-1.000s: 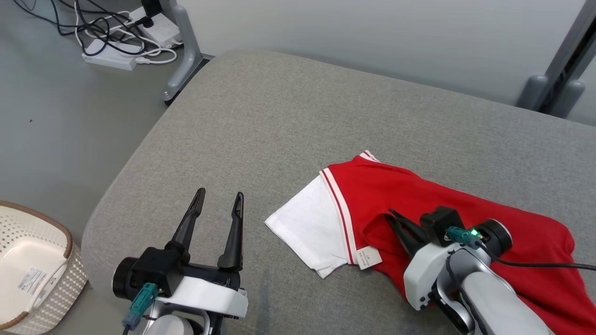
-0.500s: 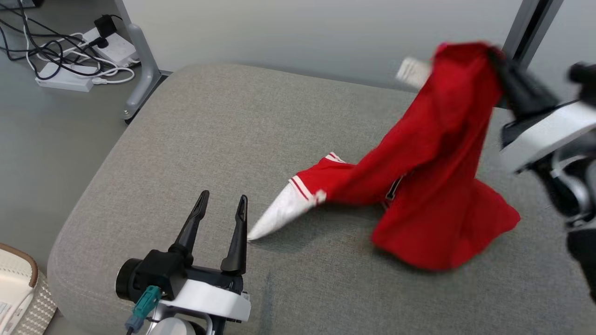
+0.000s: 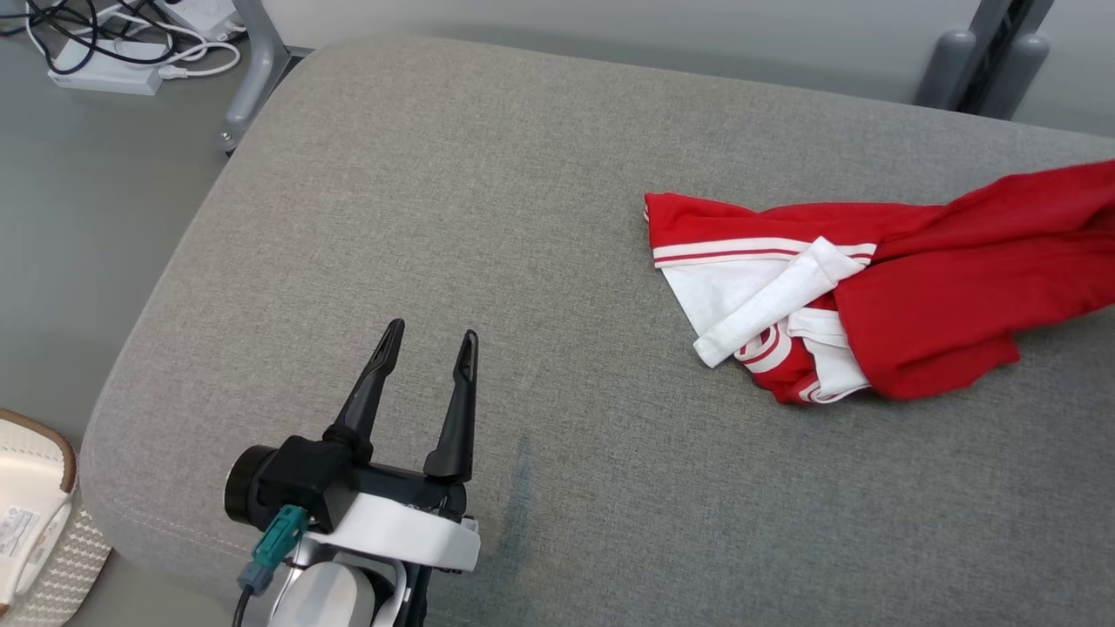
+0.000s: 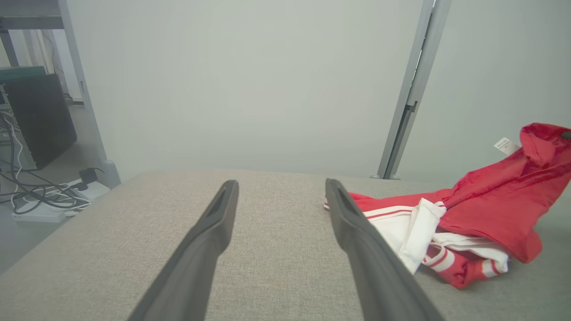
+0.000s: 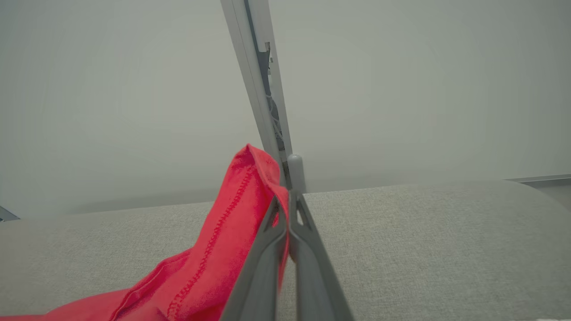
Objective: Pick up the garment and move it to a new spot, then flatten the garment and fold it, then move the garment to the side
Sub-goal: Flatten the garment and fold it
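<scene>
The garment [image 3: 941, 270] is a red shirt with white sleeves and red-striped trim, bunched on the right of the grey cushion [image 3: 540, 218]. Its red body rises off the right edge of the head view. In the right wrist view my right gripper [image 5: 287, 200] is shut on a fold of the garment [image 5: 223, 249], holding that red edge up above the cushion. My left gripper [image 3: 431, 340] stands open at the lower left, well apart from the cloth, nothing between its fingers. In the left wrist view the garment [image 4: 486, 214] lies right of the left gripper [image 4: 281, 187], with a white label raised at its top.
A white woven basket [image 3: 35, 514] sits on the floor at the lower left. Cables and a power strip [image 3: 104, 74] lie on the floor at the back left beside a grey frame leg [image 3: 248, 70]. A grey post [image 3: 984, 52] stands behind the cushion at the right.
The right gripper lifted the garment off the cushion and carried it right and back; the cloth now lies further right, one end still raised. The head camera shifted. The left gripper stayed open and moved a little.
</scene>
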